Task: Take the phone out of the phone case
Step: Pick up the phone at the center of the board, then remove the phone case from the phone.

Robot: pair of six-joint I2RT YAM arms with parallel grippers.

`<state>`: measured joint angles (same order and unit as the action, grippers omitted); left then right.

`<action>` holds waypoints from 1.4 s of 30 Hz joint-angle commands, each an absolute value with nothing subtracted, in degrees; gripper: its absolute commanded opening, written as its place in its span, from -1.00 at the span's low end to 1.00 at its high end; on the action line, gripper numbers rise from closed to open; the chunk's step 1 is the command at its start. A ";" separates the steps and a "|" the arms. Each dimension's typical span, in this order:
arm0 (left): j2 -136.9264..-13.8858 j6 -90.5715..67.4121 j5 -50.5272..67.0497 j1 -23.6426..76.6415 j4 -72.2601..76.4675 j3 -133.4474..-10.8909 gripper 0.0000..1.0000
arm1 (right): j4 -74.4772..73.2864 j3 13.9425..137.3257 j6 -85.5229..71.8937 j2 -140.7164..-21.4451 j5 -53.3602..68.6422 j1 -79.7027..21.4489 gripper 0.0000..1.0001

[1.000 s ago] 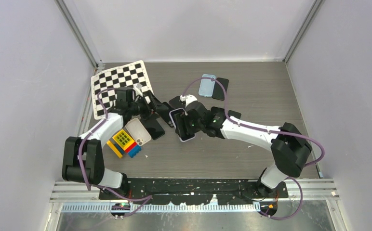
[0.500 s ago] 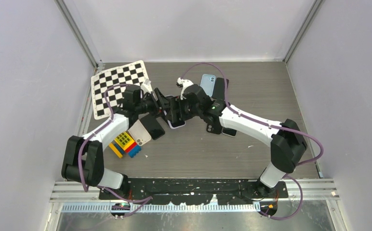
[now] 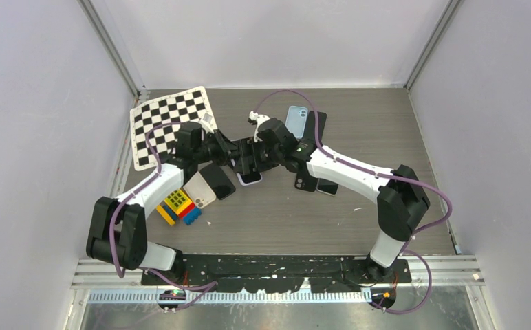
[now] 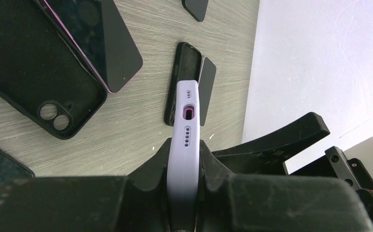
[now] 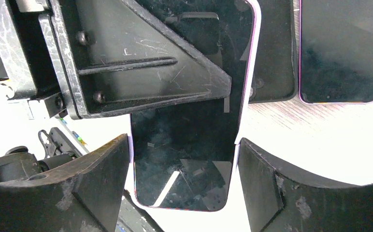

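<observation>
A phone (image 5: pixel 182 164) with a dark screen sits inside a lilac phone case (image 4: pixel 187 145) and is held above the table at mid-left (image 3: pixel 249 170). My left gripper (image 4: pixel 184 193) is shut on the case's bottom end, one finger on the front and one on the back; the charging port and speaker holes face its camera. My right gripper (image 5: pixel 182 186) spans the phone's width, with both fingers (image 5: pixel 266 188) against the case's lilac side edges. One left finger (image 5: pixel 141 63) lies across the upper screen in the right wrist view.
A checkerboard sheet (image 3: pixel 173 124) lies at the back left. A blue case (image 3: pixel 296 122) and black phone (image 3: pixel 316 127) are at the back. A pale case (image 3: pixel 199 190), black phone (image 3: pixel 218 182) and coloured bricks (image 3: pixel 177 203) sit left. Dark cases (image 3: pixel 314 184) lie under the right arm.
The right gripper carried the cased phone up and left toward the left arm. The left gripper, open a second ago, has closed on the case's end.
</observation>
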<state>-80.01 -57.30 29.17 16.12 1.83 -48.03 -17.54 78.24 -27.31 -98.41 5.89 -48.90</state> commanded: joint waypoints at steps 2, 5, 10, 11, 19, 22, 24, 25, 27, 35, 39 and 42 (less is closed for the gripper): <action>-78.91 -57.97 29.90 16.26 2.46 -49.86 -0.90 | -14.46 80.91 -26.25 -97.14 5.87 -49.13 -0.10; -79.04 -57.32 30.35 16.26 2.04 -50.36 -1.00 | -14.42 80.91 -26.33 -97.06 5.79 -49.13 -0.03; -79.18 -54.18 31.58 15.90 0.80 -53.07 -1.00 | -11.61 77.81 -26.01 -94.75 8.18 -48.51 0.83; -79.25 -53.42 32.13 15.60 0.76 -53.96 -1.00 | -11.12 77.27 -25.97 -93.43 8.79 -48.08 0.88; -79.76 -53.42 36.72 9.33 5.22 -61.71 -1.00 | 0.63 66.60 -33.52 -80.77 11.32 -41.87 1.00; -80.64 -56.75 38.65 7.18 7.65 -65.56 -1.00 | 6.41 62.47 -35.65 -74.63 9.34 -40.00 1.00; -81.27 -59.99 39.83 6.63 10.56 -67.85 -1.00 | 9.08 60.48 -36.21 -72.05 7.78 -39.65 1.00; -81.66 -62.57 40.34 6.37 11.87 -69.07 -1.00 | 10.42 59.88 -36.32 -71.44 7.76 -39.51 1.00; -82.23 -69.66 41.84 6.16 15.78 -70.90 -1.00 | 11.34 60.22 -37.17 -70.32 8.26 -39.30 1.00; -81.64 -95.05 40.20 6.20 38.07 -69.86 -1.00 | 21.27 65.32 -45.05 -74.11 19.24 -39.20 0.70; -80.37 -100.90 37.81 6.51 41.92 -67.63 -1.00 | 26.22 67.93 -48.38 -77.13 21.27 -39.22 0.84; -79.63 -102.97 37.41 6.79 42.53 -67.07 -1.00 | 28.14 70.99 -49.17 -78.73 22.09 -39.28 0.86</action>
